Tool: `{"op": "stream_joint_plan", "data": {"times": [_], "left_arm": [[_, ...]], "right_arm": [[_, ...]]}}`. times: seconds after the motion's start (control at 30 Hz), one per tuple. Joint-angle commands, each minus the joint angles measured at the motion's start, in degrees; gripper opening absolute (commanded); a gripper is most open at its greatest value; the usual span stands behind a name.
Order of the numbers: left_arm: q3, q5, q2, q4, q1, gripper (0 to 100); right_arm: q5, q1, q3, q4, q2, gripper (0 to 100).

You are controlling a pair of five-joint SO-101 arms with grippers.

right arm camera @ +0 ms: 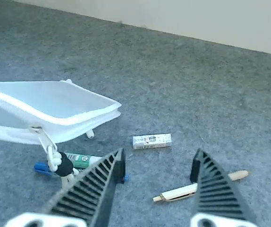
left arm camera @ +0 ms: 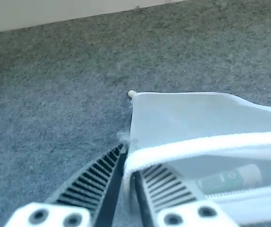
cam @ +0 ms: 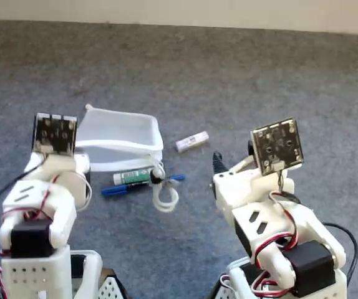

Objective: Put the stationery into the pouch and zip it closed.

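A white mesh pouch [cam: 120, 138] lies open on the grey carpet. My left gripper [left arm camera: 128, 163] is shut on the pouch's [left arm camera: 187, 123] rim at one end of its opening. A green glue stick [cam: 132, 176] and a blue pen [cam: 143, 185] lie at the pouch's mouth, beside the looped zipper pull [cam: 165, 198]. A small white eraser [cam: 192, 141] lies to the right of the pouch. My right gripper [right arm camera: 159, 156] hangs open above the carpet, with the eraser [right arm camera: 152, 141] just beyond it and a beige pen [right arm camera: 199, 187] under it.
Grey carpet covers the whole table, bare beyond the pouch and to the right of the eraser. A pale wall [cam: 229, 12] runs along the far edge. Both arm bases stand at the near edge.
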Motion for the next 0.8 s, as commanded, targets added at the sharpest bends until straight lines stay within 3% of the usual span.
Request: {"op": "stream_joint_plan", "data": {"times": [0.0,0.3,0.47,0.77], "left_arm": [[-8.22,2.9,5.32,-0.09,-0.92,1],[-15.16,7.21,8.48,0.0,-3.12,1],[-15.25,9.05,8.4,2.55,-8.4,1],[-14.11,9.23,8.4,2.64,-8.66,1]], "right_arm": [[0.09,2.68,-2.59,0.31,4.97,18.0],[-4.48,9.36,-3.21,-0.31,28.09,18.0],[-8.18,12.97,-3.03,-6.81,38.29,18.0],[-12.4,20.18,-8.13,-14.11,55.34,17.8]]}}
